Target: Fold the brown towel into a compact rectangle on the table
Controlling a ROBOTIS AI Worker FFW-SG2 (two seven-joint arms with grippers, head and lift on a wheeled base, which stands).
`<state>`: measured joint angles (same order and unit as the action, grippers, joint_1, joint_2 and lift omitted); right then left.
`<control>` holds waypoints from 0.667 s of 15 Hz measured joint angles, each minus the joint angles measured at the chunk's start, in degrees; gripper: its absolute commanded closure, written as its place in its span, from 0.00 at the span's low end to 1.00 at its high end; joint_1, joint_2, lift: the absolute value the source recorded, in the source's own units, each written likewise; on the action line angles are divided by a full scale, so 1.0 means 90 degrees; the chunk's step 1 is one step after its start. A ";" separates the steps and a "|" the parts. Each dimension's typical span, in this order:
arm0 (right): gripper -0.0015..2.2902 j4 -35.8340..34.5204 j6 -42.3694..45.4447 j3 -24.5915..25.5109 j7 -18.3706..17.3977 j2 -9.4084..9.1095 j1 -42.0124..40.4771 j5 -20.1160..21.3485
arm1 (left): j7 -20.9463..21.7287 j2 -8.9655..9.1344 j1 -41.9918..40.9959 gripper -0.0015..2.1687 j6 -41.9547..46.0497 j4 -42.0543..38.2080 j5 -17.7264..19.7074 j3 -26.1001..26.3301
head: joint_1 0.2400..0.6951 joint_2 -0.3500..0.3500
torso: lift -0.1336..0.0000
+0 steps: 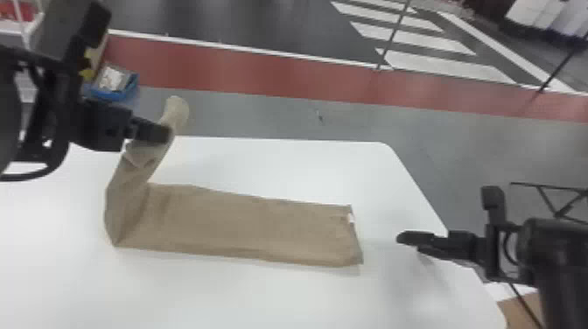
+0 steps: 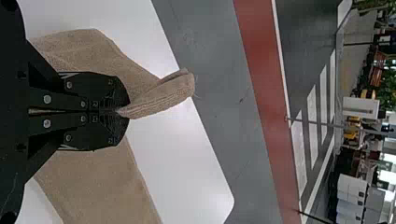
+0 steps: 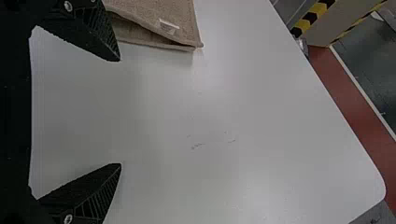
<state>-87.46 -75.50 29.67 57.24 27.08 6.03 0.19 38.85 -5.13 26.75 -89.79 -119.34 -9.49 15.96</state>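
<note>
The brown towel lies as a long folded strip on the white table, its left end lifted and bent back toward the far edge. My left gripper holds that raised end above the table; in the left wrist view my left gripper is shut on the cloth, a flap sticking out past the tips. To the right of the towel's flat end stands my right gripper. Seen from its wrist, my right gripper is open with nothing between its fingers, and the towel's labelled corner lies beside one finger.
The white table ends at a far edge and a slanting right edge. Beyond it on the left, a blue bin is partly behind my left arm. Grey floor with a red strip stretches past the table.
</note>
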 measured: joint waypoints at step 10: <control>0.03 -0.0039 -0.0012 0.0053 0.0028 -0.0002 -0.0122 -0.0057 | -0.0912 0.0569 -0.0217 0.00 0.0000 0.0338 -0.0292 0.1316 | 1.00 0.00 | 0.07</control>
<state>-87.81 -75.61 30.15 57.49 27.06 4.93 -0.32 30.64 0.00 24.80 -89.79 -116.29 -12.12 27.80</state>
